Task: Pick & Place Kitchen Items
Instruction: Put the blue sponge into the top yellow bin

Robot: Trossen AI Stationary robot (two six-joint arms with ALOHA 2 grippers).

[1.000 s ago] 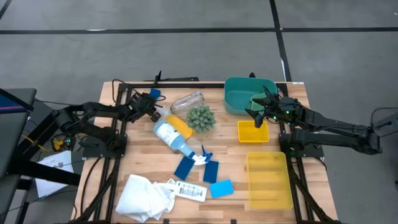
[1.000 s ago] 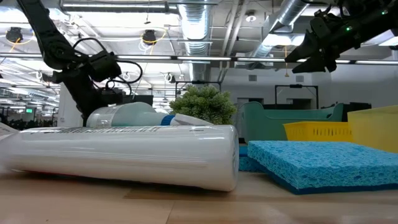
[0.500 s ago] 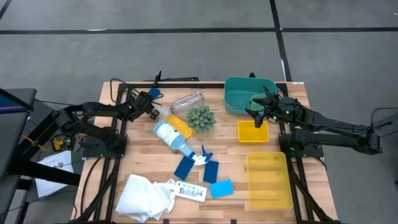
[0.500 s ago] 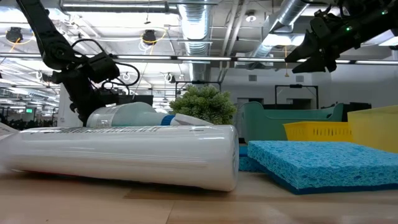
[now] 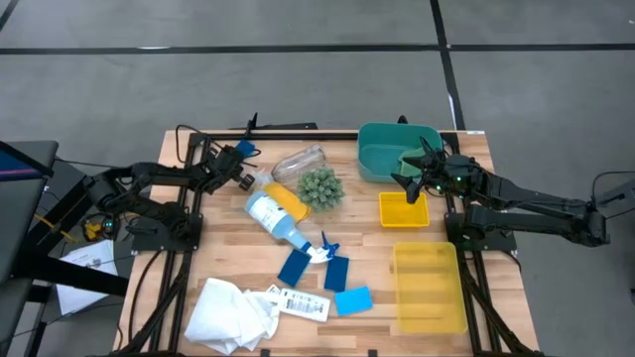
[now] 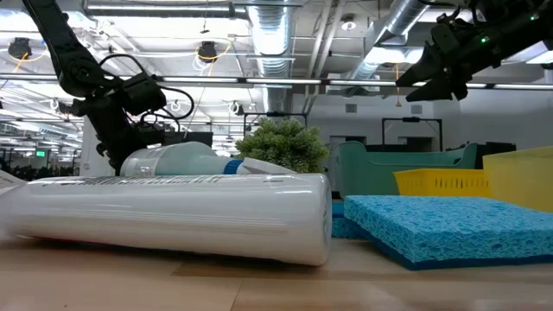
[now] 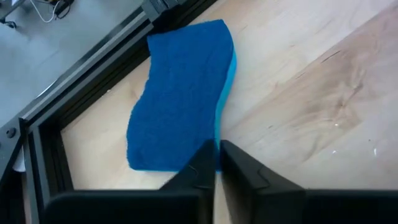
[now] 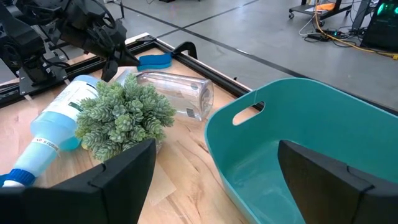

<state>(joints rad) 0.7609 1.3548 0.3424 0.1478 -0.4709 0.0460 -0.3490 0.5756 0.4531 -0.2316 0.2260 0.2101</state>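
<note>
One wavy-edged blue sponge (image 7: 177,102) lies flat; left fingers (image 7: 214,163) closed empty, right fingers (image 8: 211,180) spread wide.

Just ahead of the matt dark fingers (image 7: 239,171), a rough, porous blue sponge (image 7: 177,106) lies on smooth, pale grained wood table (image 7: 323,106).

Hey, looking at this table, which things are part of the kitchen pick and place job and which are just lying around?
Part of the job:
- blue sponges
- blue sponge by the back rail
- spray bottle
- clear cup
- white cloth
- teal bin

Just lying about:
- spiky green plant ball
- yellow bins
</note>
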